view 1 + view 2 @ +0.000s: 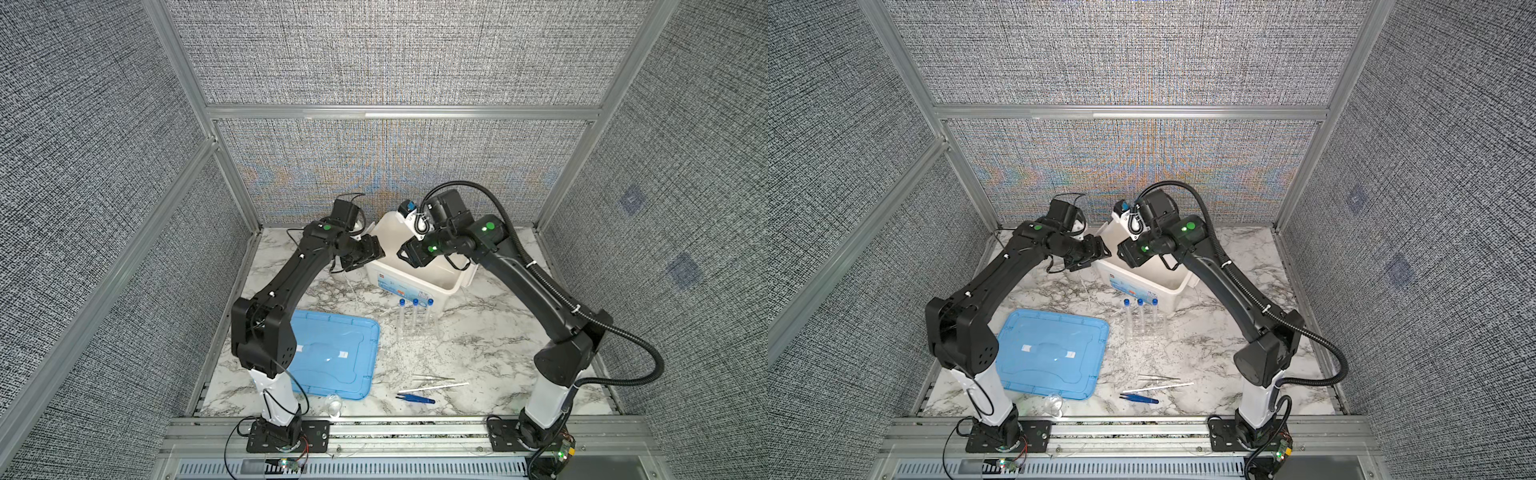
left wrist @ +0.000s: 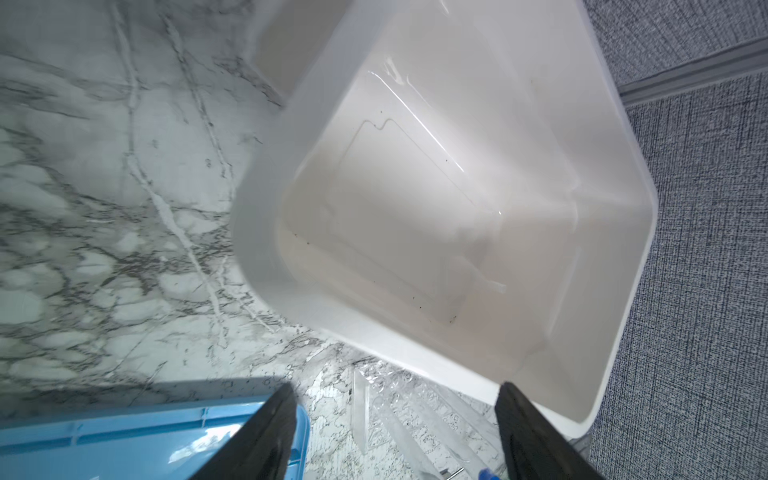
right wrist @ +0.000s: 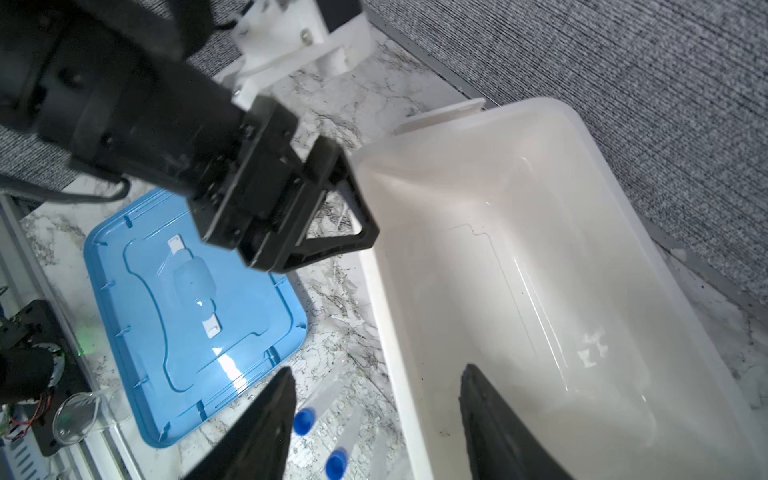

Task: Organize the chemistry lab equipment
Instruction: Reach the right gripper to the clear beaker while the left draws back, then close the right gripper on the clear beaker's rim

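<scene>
Step, likely: fetch next item for white tub [image 1: 419,291]; back arms off singly, descend straight, keep tubes [image 1: 414,316] upright | left gripper [image 1: 365,254] wide, empty, at tub's left rim | blue lid [image 1: 332,353], glass dishes [image 1: 334,405] front-left | tubes in rack [image 1: 415,334] just before tub | silver tweezers [image 1: 434,377], white stick [image 1: 434,387], blue tweezers [image 1: 415,400] farther front | right gripper [image 3: 378,369] agape, empty, over tub, crowding left.

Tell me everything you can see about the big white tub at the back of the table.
The white tub is a rounded rectangular plastic bin, slightly translucent, with a printed label on its near wall. It stands open-topped and empty on the marble table, back middle, the clear rack just before it. The open left gripper hangs by its rim, the open right gripper above it; contact cannot be told.
</scene>
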Robot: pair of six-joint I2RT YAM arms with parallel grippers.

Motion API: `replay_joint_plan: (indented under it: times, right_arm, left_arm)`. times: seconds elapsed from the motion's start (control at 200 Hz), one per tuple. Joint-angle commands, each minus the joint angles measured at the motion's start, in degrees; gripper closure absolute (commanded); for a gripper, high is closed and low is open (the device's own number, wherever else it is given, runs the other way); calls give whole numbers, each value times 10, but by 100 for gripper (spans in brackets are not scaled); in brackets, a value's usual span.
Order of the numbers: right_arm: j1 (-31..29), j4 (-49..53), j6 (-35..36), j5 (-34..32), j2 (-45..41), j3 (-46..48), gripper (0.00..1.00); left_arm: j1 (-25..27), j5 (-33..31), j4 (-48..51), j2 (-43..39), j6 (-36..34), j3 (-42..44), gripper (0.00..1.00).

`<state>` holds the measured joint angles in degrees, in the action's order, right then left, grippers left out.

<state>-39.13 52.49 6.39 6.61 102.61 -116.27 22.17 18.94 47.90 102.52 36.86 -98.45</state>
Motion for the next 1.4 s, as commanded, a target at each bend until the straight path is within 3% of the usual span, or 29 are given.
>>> replay_joint_plan:
  times: [0.0,0.085,0.19,0.29,0.37,0.445,0.54,0.73,0.93,1.085,1.255,1.396]
  right_arm:
    - [-39,-4,16,-47,-20,7,38]
    - [-67,-25,23,-26,-36,28,38]
    - [-101,-64,51,23,-55,84,38]
    - [-148,-86,81,31,-56,117,39]
    - [-184,-124,141,84,-52,171,39]
    - [-221,-135,238,143,-39,216,40]
    - [-259,-155,283,182,-10,240,41]
    - [-284,-180,341,286,83,233,43]
    - [-316,-75,391,290,182,120,43]
    - [-327,-8,400,245,257,52,44]
    - [-326,11,413,214,288,35,47]
    - [-327,12,414,222,292,25,56]
  left_arm:
    - [-16,-37,-7,-46,-8,33,18]
    - [-32,-98,6,-88,4,63,1]
    - [-63,-186,25,-135,7,110,1]
    - [-108,-199,15,-183,12,169,1]
    - [-147,-197,9,-220,25,215,1]
    - [-173,-234,4,-263,46,268,1]
    - [-207,-263,-12,-311,52,330,1]
    - [-314,-185,-30,-352,60,412,1]
    - [-341,-140,-37,-350,62,434,1]
    - [-358,-120,-37,-351,60,442,1]
    - [-370,-106,-54,-361,59,457,1]
    - [-372,-99,-58,-359,58,457,1]
